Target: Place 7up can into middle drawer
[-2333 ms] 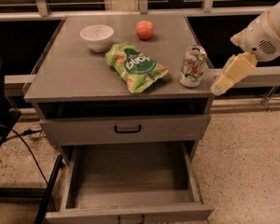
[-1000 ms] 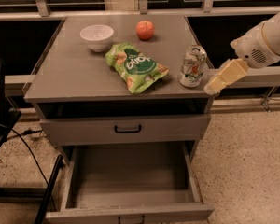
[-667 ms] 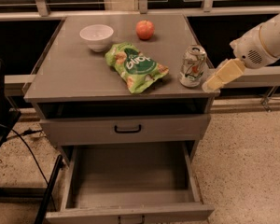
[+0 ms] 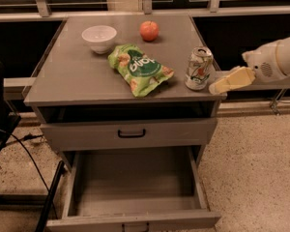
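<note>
Camera view: we couldn't read the print on the 7up can [image 4: 198, 68]. Hand [image 4: 218, 86] had edged closer, just beside it; open or closed, we couldn't tell.

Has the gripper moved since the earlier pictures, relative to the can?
Yes. The gripper has come leftward, nearer to the 7up can, which stayed put on the cabinet top.

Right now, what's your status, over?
Cream gripper right of small silvery 7up can. Can upright on grey tabletop. Wide grey middle drawer open. Green crisp bag clear of path.
</note>
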Robot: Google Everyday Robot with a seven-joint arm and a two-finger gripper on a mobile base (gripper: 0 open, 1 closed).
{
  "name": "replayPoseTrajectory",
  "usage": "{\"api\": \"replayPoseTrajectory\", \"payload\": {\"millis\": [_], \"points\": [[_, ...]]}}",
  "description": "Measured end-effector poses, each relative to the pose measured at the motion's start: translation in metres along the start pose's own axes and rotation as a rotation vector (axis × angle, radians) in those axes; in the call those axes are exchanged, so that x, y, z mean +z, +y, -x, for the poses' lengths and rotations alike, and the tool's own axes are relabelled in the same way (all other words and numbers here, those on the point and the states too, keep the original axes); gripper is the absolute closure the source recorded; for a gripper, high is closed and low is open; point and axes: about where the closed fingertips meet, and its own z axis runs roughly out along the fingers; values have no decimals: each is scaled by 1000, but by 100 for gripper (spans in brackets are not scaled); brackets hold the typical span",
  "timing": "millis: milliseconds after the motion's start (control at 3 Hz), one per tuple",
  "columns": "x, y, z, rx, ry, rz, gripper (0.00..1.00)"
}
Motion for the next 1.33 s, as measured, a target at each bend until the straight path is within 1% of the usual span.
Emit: {"api": "replayPoseTrajectory", "payload": {"millis": [333, 667, 1000, 1333], "points": [[-2, -11, -17, 130, -168, -9, 0], [-7, -18, -26, 201, -288, -22, 0], [-10, -19, -25, 209, -302, -23, 0], [-7, -18, -25, 191, -306, -27, 0]]}}
